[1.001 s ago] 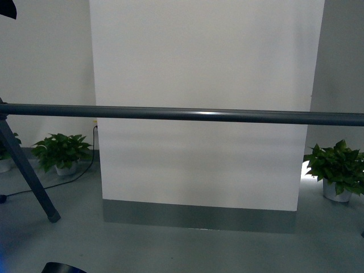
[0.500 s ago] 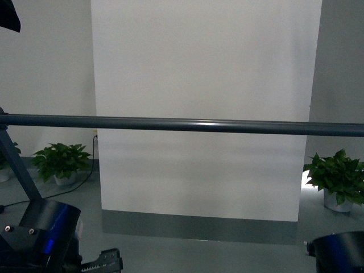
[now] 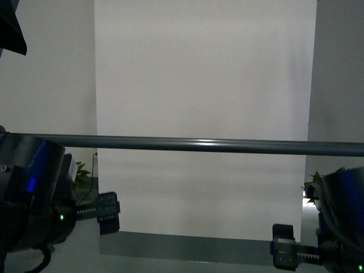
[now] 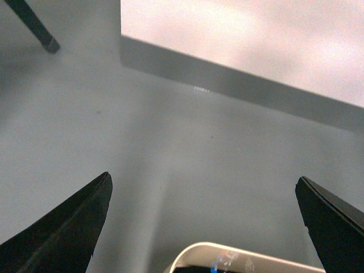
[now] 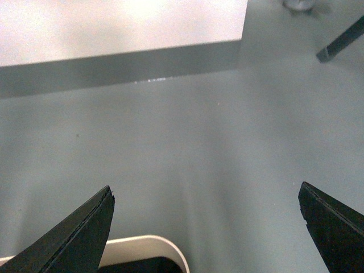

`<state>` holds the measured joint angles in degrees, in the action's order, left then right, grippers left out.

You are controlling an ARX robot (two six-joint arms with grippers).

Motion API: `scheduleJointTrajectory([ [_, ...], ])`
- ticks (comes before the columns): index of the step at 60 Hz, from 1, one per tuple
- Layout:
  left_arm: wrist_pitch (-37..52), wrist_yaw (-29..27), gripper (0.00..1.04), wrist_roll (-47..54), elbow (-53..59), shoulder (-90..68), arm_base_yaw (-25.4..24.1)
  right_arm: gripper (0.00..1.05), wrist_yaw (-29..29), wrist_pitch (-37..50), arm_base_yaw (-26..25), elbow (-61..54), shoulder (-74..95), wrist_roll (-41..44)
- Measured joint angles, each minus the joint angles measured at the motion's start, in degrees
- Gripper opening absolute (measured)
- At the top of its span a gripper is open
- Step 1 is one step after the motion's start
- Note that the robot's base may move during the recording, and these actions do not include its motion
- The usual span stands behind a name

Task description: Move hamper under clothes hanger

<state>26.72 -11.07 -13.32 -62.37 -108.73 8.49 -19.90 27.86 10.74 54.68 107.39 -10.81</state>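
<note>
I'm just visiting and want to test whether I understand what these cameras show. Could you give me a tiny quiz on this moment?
1. True or false: both grippers have their fingers spread wide with nothing between them.
2. Which object shows as a beige rounded rim in both wrist views? A) a plant pot B) the hamper C) a bucket lid
3. Fill in: in the front view, the long horizontal bar belongs to the clothes ____.

Key:
1. True: left gripper and right gripper are open over bare floor.
2. B, the hamper, seen below each gripper.
3. hanger: the clothes hanger.
</note>
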Motion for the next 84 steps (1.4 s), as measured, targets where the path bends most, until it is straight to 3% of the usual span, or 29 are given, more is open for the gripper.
scheduleJointTrajectory([
  [31, 1.97, -0.35, 0.98, 8.02, -4.90, 12.48, 1.90, 0.97, -6.54, -1.11, 2.73, 5.46, -14.53, 14.58],
  [43, 2.12, -0.31, 0.98, 9.05, -5.05, 12.85, 2.12, 0.97, -7.28, 0.94, 3.10, 5.60, -15.76, 15.41],
  [48, 2.82, 1.33, 0.85, 10.93, -2.08, 14.93, 1.64, 0.96, -6.19, 1.18, 3.04, 5.55, -15.80, 15.30],
  [52, 5.64, 2.27, 0.75, 11.74, 3.32, 18.03, 1.09, 0.86, 2.29, 4.50, 1.90, 2.97, -17.16, 13.53],
  [57, 8.66, 3.02, 0.64, 12.13, 9.27, 21.62, 0.35, 0.76, 7.69, 7.63, 0.85, -2.10, -20.00, 12.63],
  [75, 16.35, 5.16, 0.23, 12.37, 28.20, 31.43, -2.47, 0.37, 11.69, 15.06, -2.51, -20.04, -30.03, 11.63],
  [82, 18.47, 6.32, 0.03, 12.39, 34.62, 35.39, -3.19, 0.17, 12.98, 17.18, -3.78, -26.71, -33.97, 11.52],
  [84, 19.06, 6.47, 0.03, 12.39, 36.63, 36.87, -3.50, 0.08, 13.57, 17.86, -4.24, -29.33, -35.85, 11.50],
])
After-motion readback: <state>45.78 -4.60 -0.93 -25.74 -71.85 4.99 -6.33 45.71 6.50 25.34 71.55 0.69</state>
